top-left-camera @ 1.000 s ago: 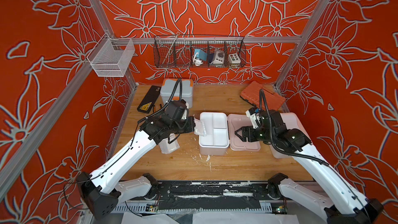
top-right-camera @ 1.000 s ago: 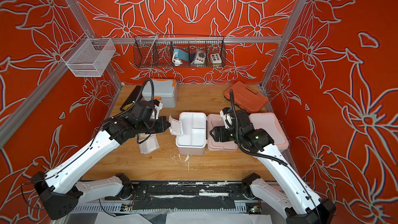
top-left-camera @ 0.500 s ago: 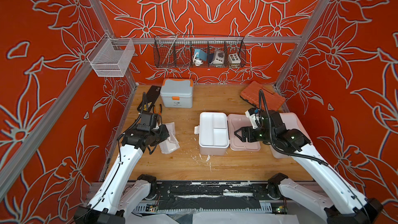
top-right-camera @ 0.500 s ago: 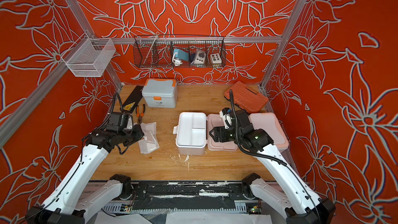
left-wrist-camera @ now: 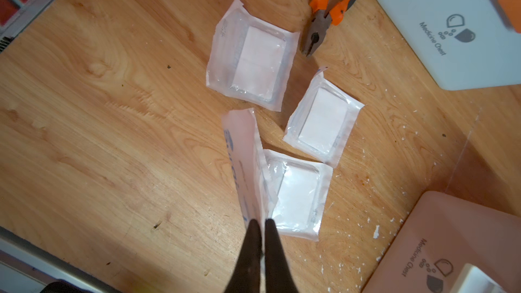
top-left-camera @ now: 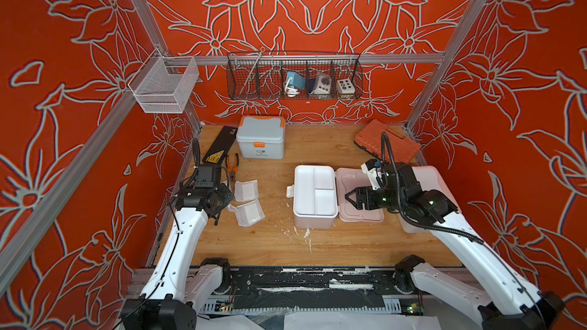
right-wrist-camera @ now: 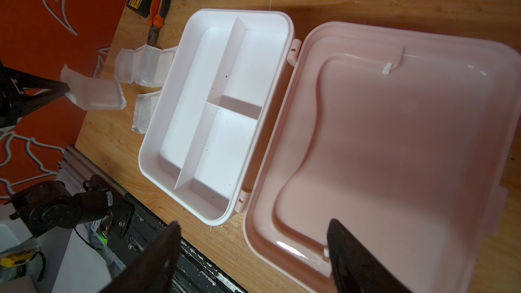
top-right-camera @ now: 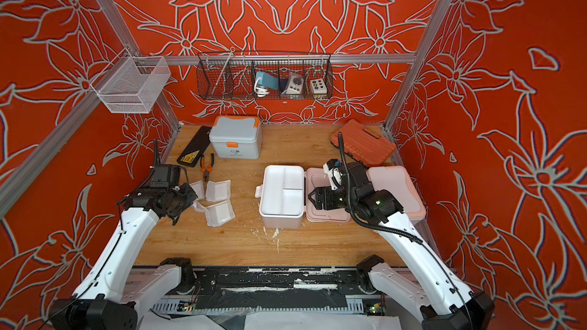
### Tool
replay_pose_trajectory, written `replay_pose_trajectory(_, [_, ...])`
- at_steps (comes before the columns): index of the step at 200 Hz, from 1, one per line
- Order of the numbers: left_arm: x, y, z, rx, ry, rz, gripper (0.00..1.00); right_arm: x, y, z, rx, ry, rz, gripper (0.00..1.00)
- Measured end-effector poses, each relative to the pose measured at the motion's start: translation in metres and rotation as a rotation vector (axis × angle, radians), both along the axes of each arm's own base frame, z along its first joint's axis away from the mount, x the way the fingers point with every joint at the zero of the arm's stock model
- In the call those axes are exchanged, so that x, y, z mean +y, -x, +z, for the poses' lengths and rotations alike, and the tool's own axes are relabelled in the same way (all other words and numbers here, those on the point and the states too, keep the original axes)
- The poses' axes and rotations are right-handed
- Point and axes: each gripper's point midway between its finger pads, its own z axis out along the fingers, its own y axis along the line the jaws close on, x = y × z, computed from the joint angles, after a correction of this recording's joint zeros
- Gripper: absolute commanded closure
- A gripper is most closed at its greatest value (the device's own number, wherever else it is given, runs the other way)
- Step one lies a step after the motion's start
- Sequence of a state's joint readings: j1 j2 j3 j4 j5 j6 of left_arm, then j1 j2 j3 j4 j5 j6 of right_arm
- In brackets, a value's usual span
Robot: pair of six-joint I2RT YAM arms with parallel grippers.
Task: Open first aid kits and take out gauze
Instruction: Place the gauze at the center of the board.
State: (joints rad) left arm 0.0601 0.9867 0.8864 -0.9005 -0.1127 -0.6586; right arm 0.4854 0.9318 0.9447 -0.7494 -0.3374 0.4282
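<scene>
Pinched by left pincer (left-wrist-camera: 260,222) — gauze (left-wrist-camera: 244,164) edge, above tabletop (left-wrist-camera: 112,136).

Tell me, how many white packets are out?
4. Three gauze packets lie flat on the wooden table near the pliers; one hangs pinched in the left gripper. The closed grey kit may hide more.

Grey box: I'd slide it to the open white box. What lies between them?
Only bare table between the grey box and the white box, in both top views.

White kit (top-left-camera: 314,198) stands open (peach lid (top-left-camera: 362,215) flat beside), grey-blue kit (top-left-camera: 260,139) shut, gauze packets (top-left-camera: 246,190) lying left.
</scene>
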Motion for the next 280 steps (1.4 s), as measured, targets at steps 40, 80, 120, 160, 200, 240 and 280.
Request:
replay_pose_trajectory(40, [0.007, 0.006, -0.025, 0.087, -0.026, 0.031, 1.00, 0.000, 0.000, -0.003, 0.007, 0.003, 0.001, 0.18])
replay_pose_trajectory(80, [0.013, 0.018, -0.043, 0.160, -0.048, 0.068, 1.00, 0.000, 0.001, -0.009, 0.017, 0.007, 0.001, 0.18])
replay_pose_trajectory(120, [0.017, 0.022, -0.049, 0.202, -0.065, 0.096, 1.00, -0.001, 0.003, -0.013, 0.025, 0.009, 0.003, 0.18])
replay_pose_trajectory(160, [0.020, 0.027, -0.057, 0.257, -0.080, 0.110, 0.86, -0.001, 0.004, -0.012, 0.020, 0.006, 0.003, 0.18])
replay_pose_trajectory(200, [0.023, 0.027, -0.056, 0.269, -0.093, 0.121, 0.49, -0.002, 0.005, -0.012, 0.015, 0.003, 0.004, 0.18])
replay_pose_trajectory(240, [0.025, 0.022, -0.052, 0.250, -0.109, 0.116, 0.25, -0.001, 0.005, -0.011, 0.012, 0.002, 0.004, 0.18])
replay_pose_trajectory(280, [0.014, 0.009, -0.053, 0.228, -0.067, 0.042, 0.11, -0.002, 0.005, -0.010, 0.010, 0.001, 0.004, 0.18])
